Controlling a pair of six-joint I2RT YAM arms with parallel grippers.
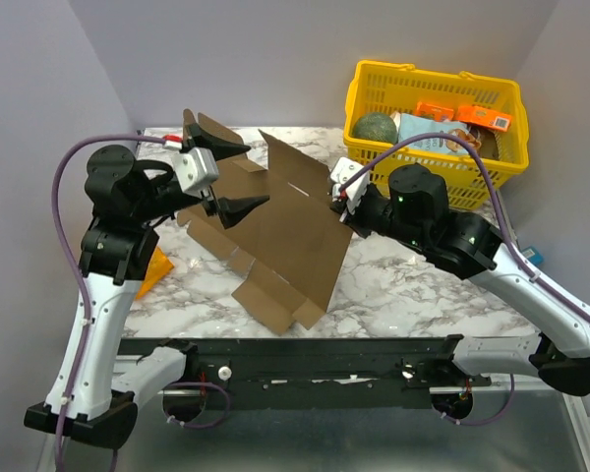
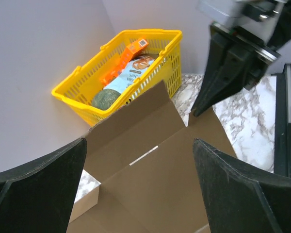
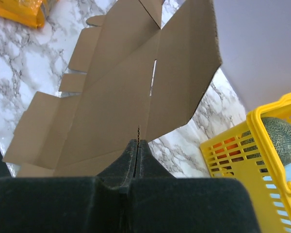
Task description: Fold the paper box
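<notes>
flat paper box [image 1: 285,231] tilted up
right gripper [image 1: 339,194] pinches its edge; left gripper [image 1: 231,175] hangs spread wide near it

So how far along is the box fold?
Early. Done: one panel of the paper box is tilted up off the table; the rest is an open sheet. In hand: the right tool is shut on its edge, and the left tool is open above it. Left: forming the walls and closing it.
</notes>
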